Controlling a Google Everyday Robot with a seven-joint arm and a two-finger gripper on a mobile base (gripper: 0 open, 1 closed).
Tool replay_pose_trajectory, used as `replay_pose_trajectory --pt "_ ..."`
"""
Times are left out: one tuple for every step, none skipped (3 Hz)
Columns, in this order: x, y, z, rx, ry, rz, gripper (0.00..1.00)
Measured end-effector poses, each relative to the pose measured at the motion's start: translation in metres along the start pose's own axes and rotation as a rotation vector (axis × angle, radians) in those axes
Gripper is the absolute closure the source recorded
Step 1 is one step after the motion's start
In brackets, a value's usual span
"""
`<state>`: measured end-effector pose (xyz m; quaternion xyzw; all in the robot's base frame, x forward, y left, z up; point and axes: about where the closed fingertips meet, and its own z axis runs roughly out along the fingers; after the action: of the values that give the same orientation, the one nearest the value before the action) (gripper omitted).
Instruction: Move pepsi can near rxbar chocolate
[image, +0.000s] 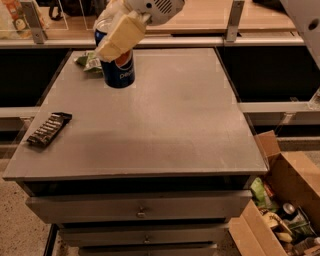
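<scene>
Fingers (120, 36) clamped on pepsi can (120, 74) | far-left tabletop (175, 115) (beside chip bag (88, 61))

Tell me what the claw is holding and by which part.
The claw, over the table's far left, holds the pepsi can by its upper half.

Dim, warm indoor light from above. Brightest areas: the wooden strip along the top of the frame and the pale gripper (112, 46), upper left, clamped on the pepsi can (120, 75). Surface (175, 125) has a dull sheen with no hard glare. Faint soft shadow under the can; deep shade beneath the surface's front edge.
</scene>
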<state>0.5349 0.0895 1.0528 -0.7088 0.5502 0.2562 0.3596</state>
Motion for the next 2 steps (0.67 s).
replay_pose_trajectory --pt "0.003 0.000 0.028 -0.019 0.004 0.015 1.00" --pt "0.014 -0.001 0.060 -0.042 0.016 0.043 1.00"
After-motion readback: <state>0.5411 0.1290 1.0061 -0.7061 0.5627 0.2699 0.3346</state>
